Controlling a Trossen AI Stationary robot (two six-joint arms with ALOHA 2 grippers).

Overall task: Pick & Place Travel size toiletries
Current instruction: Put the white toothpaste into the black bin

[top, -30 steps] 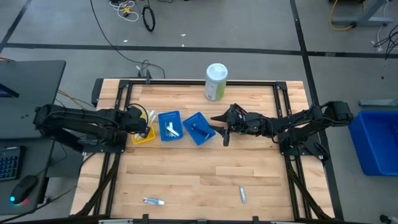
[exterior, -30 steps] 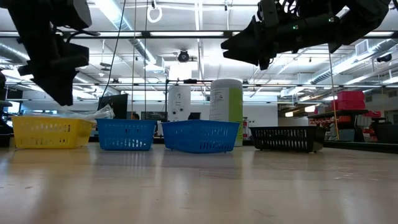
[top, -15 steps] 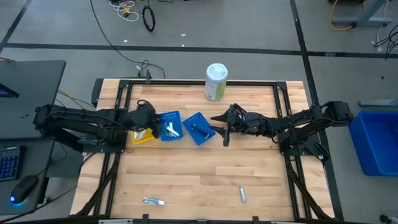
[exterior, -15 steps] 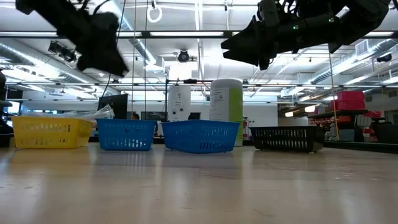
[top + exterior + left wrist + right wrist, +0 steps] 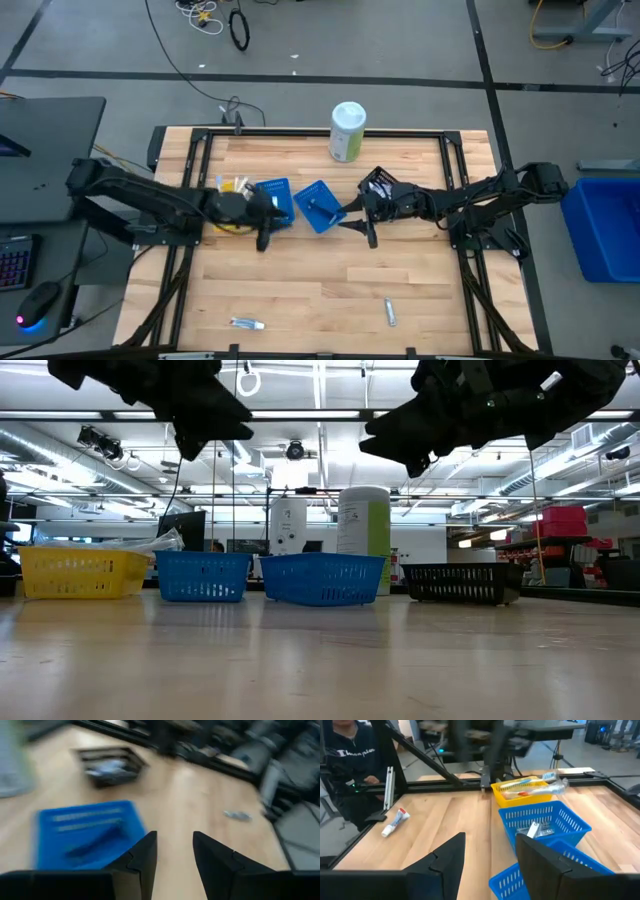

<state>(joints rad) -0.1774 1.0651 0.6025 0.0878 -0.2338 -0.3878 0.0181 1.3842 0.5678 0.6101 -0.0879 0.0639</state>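
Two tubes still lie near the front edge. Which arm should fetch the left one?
Left, probably. The left gripper hangs open and empty on the side of that tube; the right gripper sits nearer the other tube.

Motion blur smears the left wrist view: a dark item in the blue basket, possibly a razor, and a small tube at right stay indistinct.

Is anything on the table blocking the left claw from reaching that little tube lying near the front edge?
Nothing visible does. The left gripper hangs open, empty, by the blue baskets. Between it and the small tube near the front edge lies only bare wooden table. The other tube lies off to the side.
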